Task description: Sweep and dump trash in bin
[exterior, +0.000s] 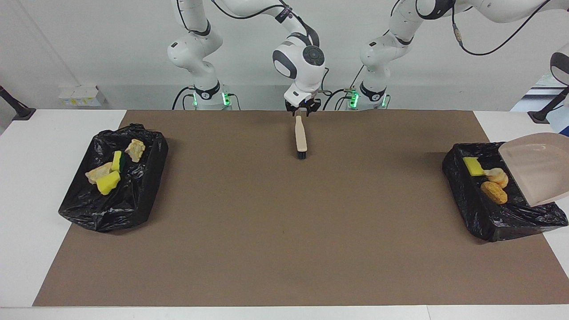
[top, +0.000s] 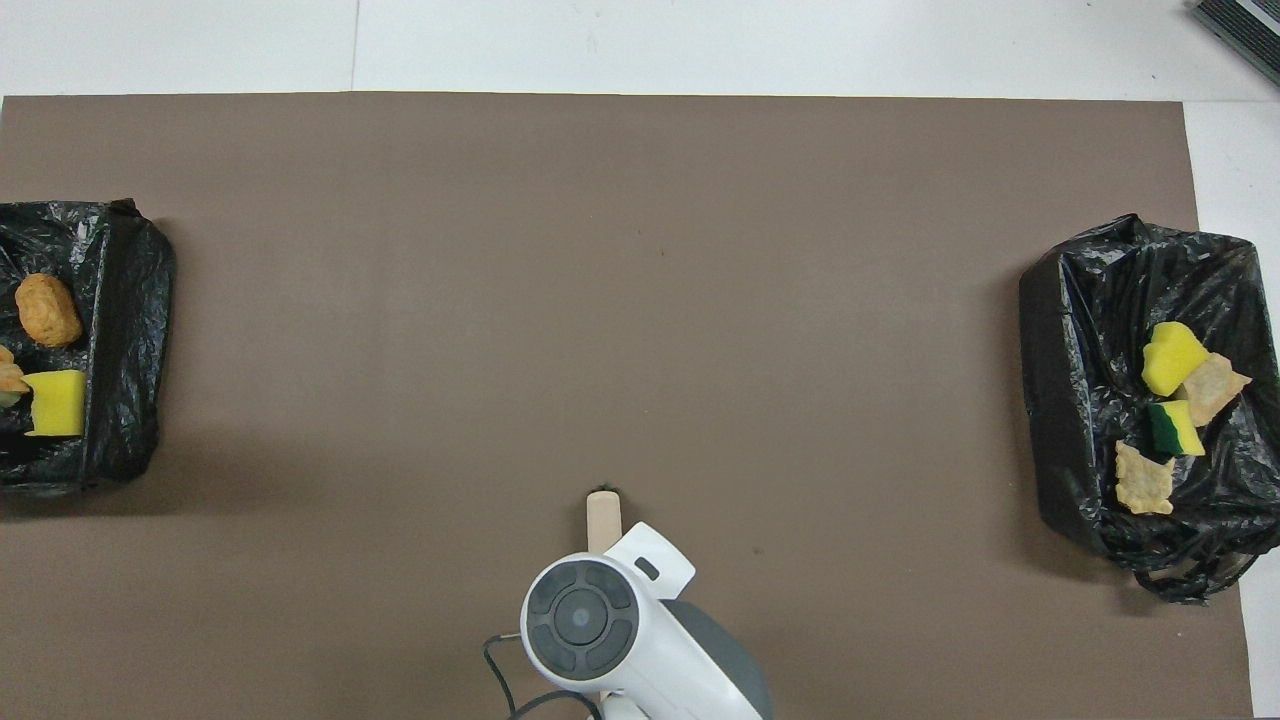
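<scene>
Brush lies lengthwise on the brown mat in the facing view, near the edge closest to the robots, bristles pointing away from them. The right gripper hangs just above the handle's tip; whether it grasps the handle or has let go cannot be told. Two bins lined with black bags sit at the ends of the mat, well apart. Over the left-end bin a beige dustpan hangs steeply tilted, its pan bare and its outer end running off the frame. The left gripper is out of frame, clenched on the dustpan. Between the bins the mat is open.

The trash is all inside the bags. The left-end bin holds a yellow sponge block and two golden bread-like pieces. The right-end bin holds two yellow sponge chunks, one with a green face, and two pale rocky lumps.

From overhead, the right arm's wrist covers its gripper, and only the brush's handle shows past it. The left-end bin is cut by the frame edge, with a bread piece and the sponge block in it. In the right-end bin, sponges and lumps cluster together, touching.
</scene>
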`<state>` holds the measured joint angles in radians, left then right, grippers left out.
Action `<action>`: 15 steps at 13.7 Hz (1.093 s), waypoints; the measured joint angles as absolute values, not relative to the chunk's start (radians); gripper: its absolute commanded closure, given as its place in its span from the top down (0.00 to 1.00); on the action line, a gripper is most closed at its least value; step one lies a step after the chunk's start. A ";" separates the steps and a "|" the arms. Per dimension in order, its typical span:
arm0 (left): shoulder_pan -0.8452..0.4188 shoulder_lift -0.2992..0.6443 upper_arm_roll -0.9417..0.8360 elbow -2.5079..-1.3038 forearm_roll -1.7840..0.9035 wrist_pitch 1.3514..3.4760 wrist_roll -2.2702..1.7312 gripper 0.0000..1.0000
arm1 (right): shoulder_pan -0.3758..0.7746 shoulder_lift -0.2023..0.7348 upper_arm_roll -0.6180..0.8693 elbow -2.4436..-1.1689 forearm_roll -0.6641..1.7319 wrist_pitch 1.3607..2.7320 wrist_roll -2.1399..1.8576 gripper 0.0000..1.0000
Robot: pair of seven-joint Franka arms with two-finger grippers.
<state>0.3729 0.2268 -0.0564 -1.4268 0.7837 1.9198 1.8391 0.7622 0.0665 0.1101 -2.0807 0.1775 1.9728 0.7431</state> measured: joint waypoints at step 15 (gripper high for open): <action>-0.148 0.074 -0.077 -1.747 0.427 1.530 0.748 0.00 | 0.239 0.007 0.088 -1.759 0.129 1.650 0.118 1.00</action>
<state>-0.1484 0.0737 -0.0769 -1.7474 0.4265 1.5296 0.7477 0.2392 0.0074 0.0877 -1.7586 0.1290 1.6501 0.1182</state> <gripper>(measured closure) 0.687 0.000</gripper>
